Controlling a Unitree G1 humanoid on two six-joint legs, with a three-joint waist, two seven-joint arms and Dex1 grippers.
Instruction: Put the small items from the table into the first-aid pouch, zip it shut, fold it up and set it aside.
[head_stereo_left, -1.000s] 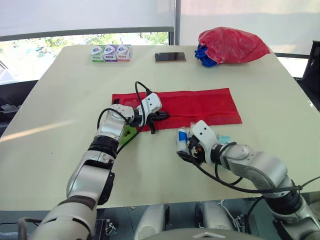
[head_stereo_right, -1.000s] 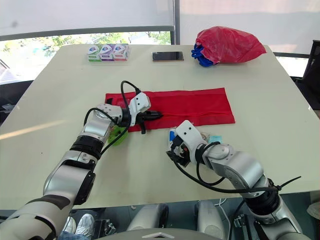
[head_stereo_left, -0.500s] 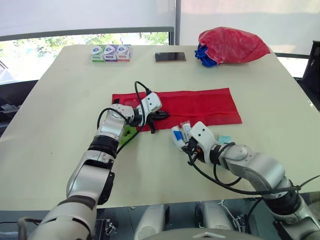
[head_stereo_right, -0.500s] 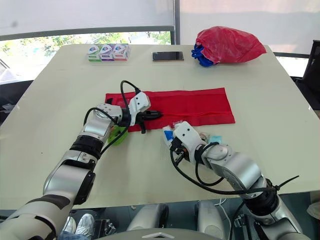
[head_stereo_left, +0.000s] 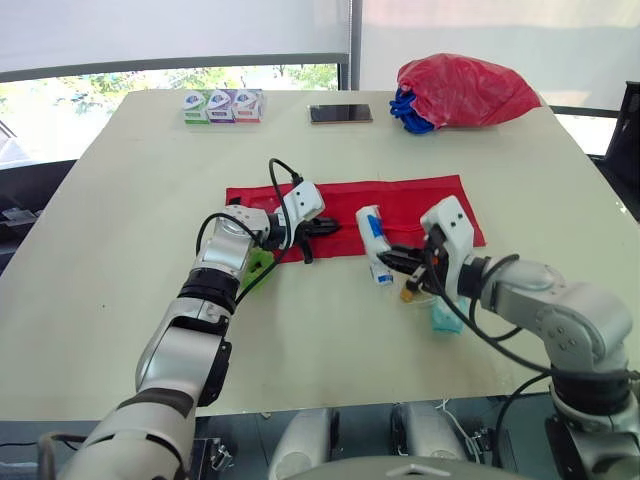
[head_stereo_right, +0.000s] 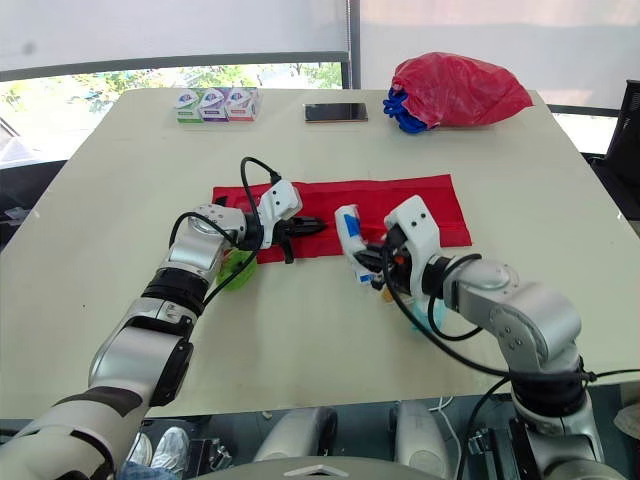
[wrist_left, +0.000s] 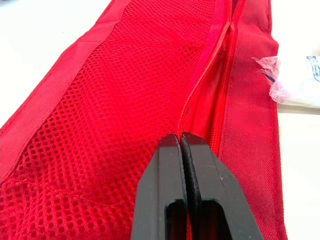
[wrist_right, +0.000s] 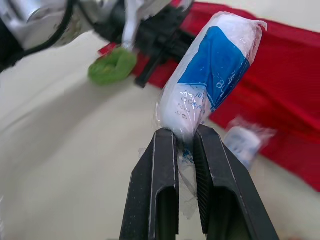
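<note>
Lifted off the table (head_stereo_left: 150, 180), a wrapped roll (head_stereo_left: 372, 226) is clenched in the right gripper (head_stereo_left: 392, 256) near the pouch (head_stereo_left: 430, 205), whose edge is pinched by the left gripper (wrist_left: 181, 139); packets (head_stereo_left: 446, 316), zipping and folding remain.

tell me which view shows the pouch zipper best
The left wrist view: the zipper runs close up, partly open, from the shut left end effector. The eye views show the pouch far off; the right wrist view has it partly behind the packet.
</note>
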